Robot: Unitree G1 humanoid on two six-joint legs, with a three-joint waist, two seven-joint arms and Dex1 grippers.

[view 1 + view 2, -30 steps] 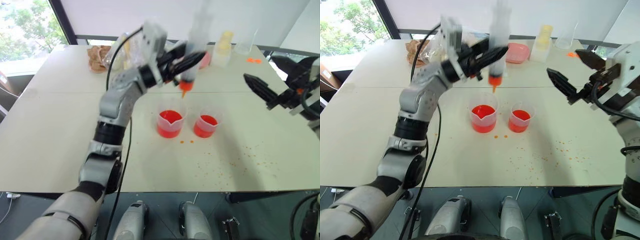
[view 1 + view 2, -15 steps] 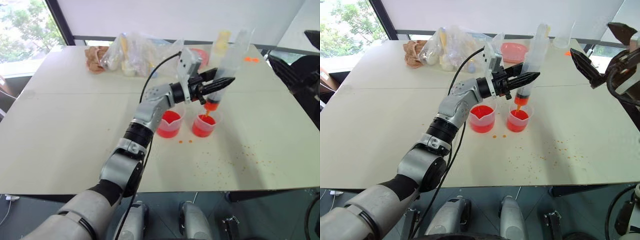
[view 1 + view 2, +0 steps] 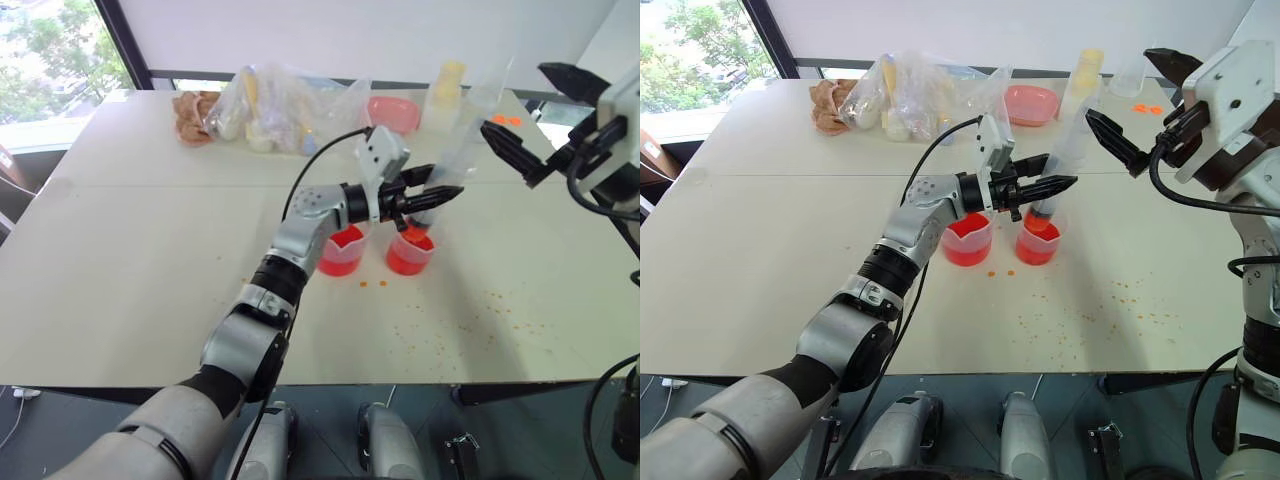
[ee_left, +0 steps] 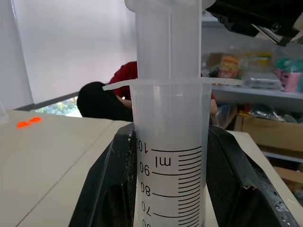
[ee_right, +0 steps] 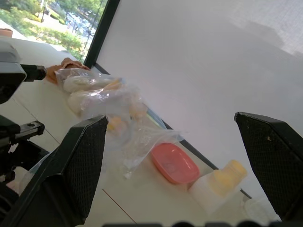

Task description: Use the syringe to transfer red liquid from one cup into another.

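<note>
Left fingers (image 3: 1038,187) clamped on syringe (image 3: 1065,150), tip down in smaller cup (image 3: 1038,240) of red liquid (image 3: 1037,228), beaker (image 3: 966,238) just beside on desk (image 3: 760,250), right fingers (image 3: 1140,105) spread wide, raised near plunger.

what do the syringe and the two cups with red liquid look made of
Syringe: likely clear, slightly frosted plastic; its barrel shows through, with black printed graduations. Spouted beaker and smaller cup: likely thin clear plastic; the red liquid shows through their walls.
</note>
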